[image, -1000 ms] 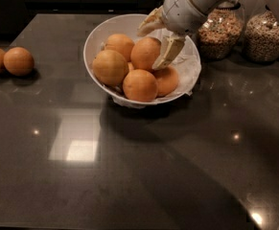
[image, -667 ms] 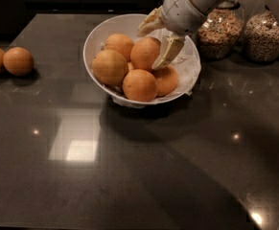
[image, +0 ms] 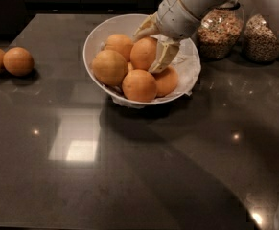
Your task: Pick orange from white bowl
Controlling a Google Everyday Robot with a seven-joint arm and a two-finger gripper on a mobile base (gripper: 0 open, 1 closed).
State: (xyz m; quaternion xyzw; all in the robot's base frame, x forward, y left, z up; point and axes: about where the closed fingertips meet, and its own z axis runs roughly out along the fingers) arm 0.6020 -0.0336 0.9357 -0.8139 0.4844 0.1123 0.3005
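The white bowl (image: 88, 44) with crinkled paper lining stands at the back middle of the dark counter and holds several oranges. My gripper (image: 146, 53) reaches down into it from the upper right. Its two pale fingers (image: 164, 56) stand at either side of one deep-orange orange (image: 143, 51) in the upper middle of the pile, but it is not yet shut on that fruit. The orange still rests among the others. Oranges lie at the left (image: 109, 67), front (image: 139, 85) and right (image: 168, 80) of that one.
Two loose oranges (image: 18, 61) lie at the counter's left edge. Two clear glass jars of grain (image: 219, 30) (image: 262, 40) stand just behind and right of the bowl, close to my arm. The dark counter (image: 129, 166) stretches toward the front.
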